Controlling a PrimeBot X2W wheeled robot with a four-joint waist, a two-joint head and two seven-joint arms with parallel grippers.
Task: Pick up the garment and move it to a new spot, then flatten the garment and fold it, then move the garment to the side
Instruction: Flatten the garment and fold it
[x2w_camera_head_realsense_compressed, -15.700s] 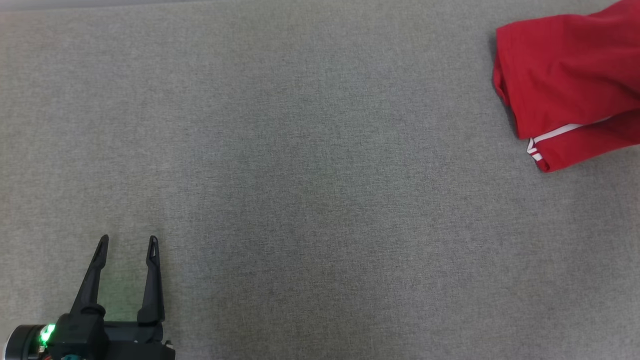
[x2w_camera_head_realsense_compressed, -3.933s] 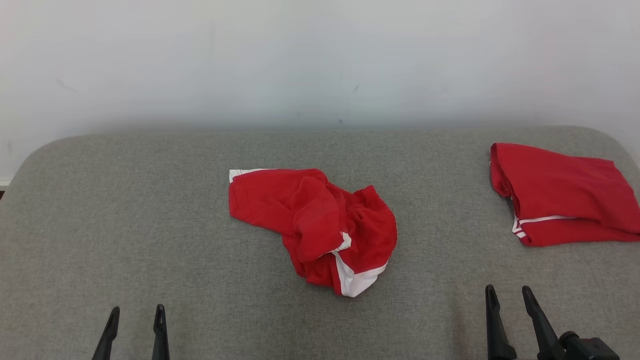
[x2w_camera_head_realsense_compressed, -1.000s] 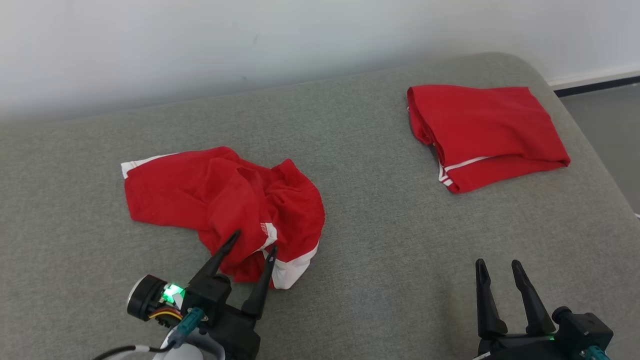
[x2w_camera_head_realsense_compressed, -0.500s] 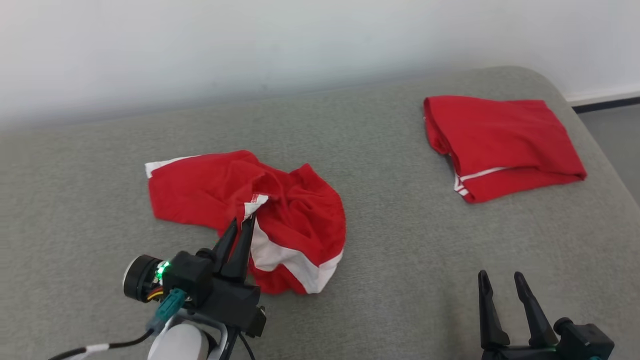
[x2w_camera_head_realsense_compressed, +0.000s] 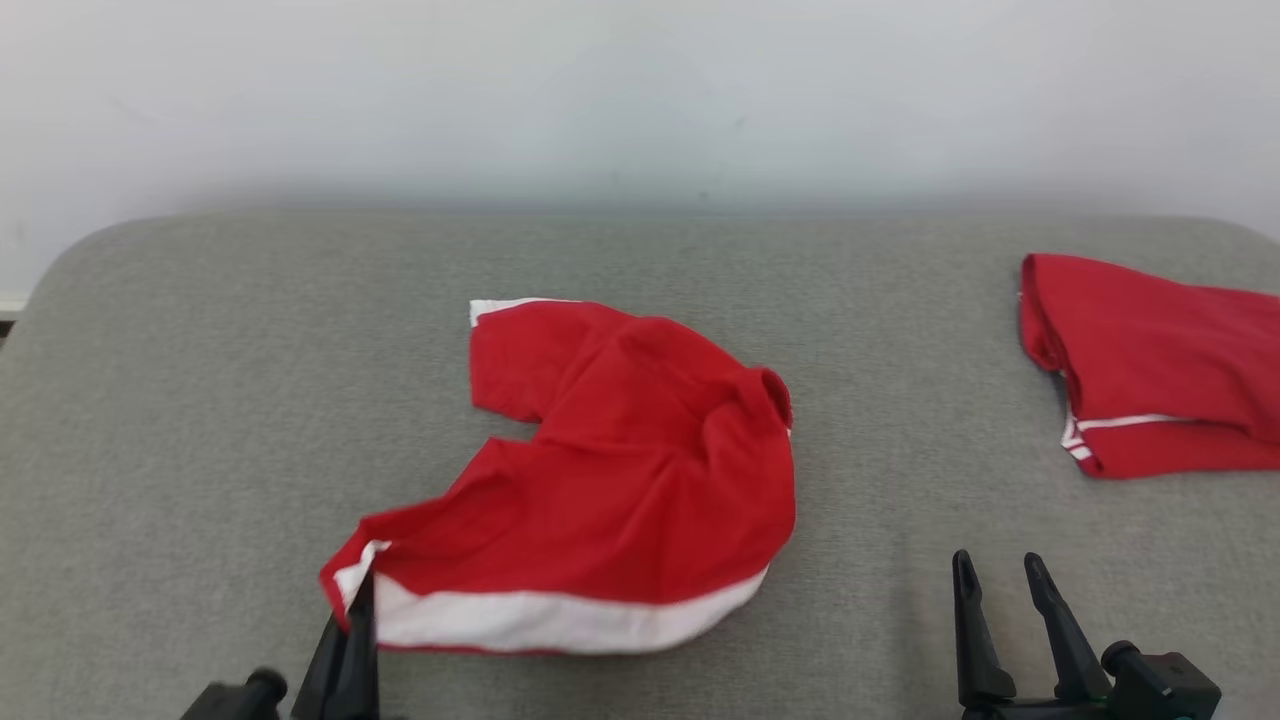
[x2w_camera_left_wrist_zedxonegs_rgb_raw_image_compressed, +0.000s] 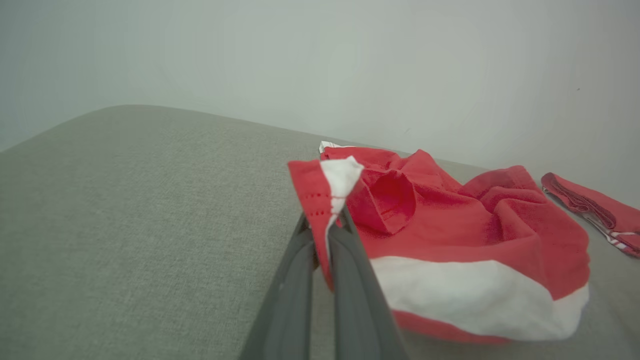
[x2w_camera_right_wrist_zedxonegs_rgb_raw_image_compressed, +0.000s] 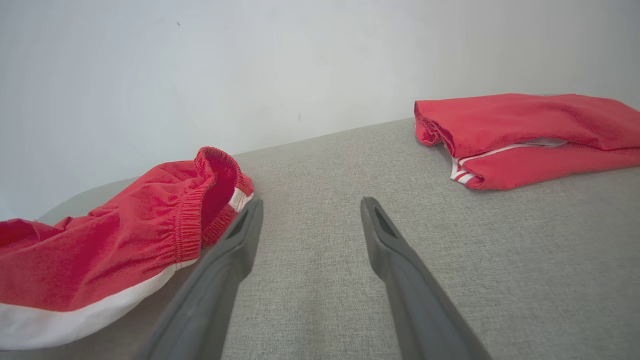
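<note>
On grey cushion (x2w_camera_head_realsense_compressed: 200, 400): rumpled red shorts (x2w_camera_head_realsense_compressed: 620, 470), white hem; left gripper (x2w_camera_head_realsense_compressed: 360, 595) clamps hem corner; right gripper (x2w_camera_head_realsense_compressed: 997, 560) spread, empty.

Nothing readable is appearing in these views. The red shorts (x2w_camera_head_realsense_compressed: 620, 470) and the folded red garment (x2w_camera_head_realsense_compressed: 1150, 350) are carrying only plain white bands and stripes, without lettering or numbers.

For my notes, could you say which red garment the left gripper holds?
The spread-out red shorts with the white hem; the folded red shorts lie untouched.
</note>
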